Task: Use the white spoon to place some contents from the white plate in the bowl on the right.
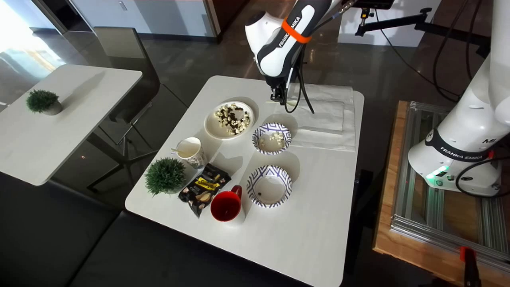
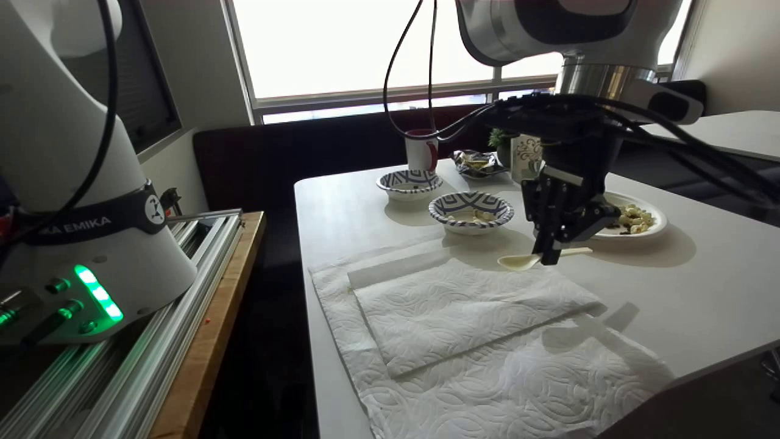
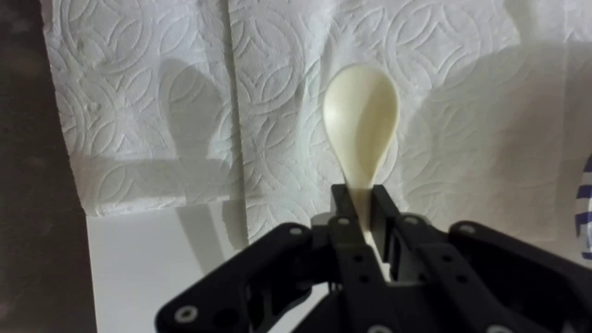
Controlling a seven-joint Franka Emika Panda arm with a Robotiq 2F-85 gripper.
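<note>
Black two-finger gripper (image 3: 363, 199) has my slim cream-white spoon (image 3: 360, 115) pinched, long axis levelish, scoop roughly facing the white robot base (image 1: 454, 163).

Illumination: strong backlight, high contrast
Window (image 2: 341, 52) clips to white in an exterior view; glare whitens the floor (image 1: 40, 48) in an exterior view; soft shadows cross the desk (image 1: 310, 223); wrist view: white spoon (image 3: 360, 115) shadows paper towel (image 3: 273, 92), fingers (image 3: 342, 201) dark.

Nearer striped bowl (image 2: 468, 226) and white plate (image 1: 215, 128) stood near the end effector (image 3: 360, 193), blocking low travel. Toward the robot base (image 1: 462, 167), flat paper towels (image 2: 451, 317) allowed passage; opposite, bare counter (image 2: 694, 292) lay free.
</note>
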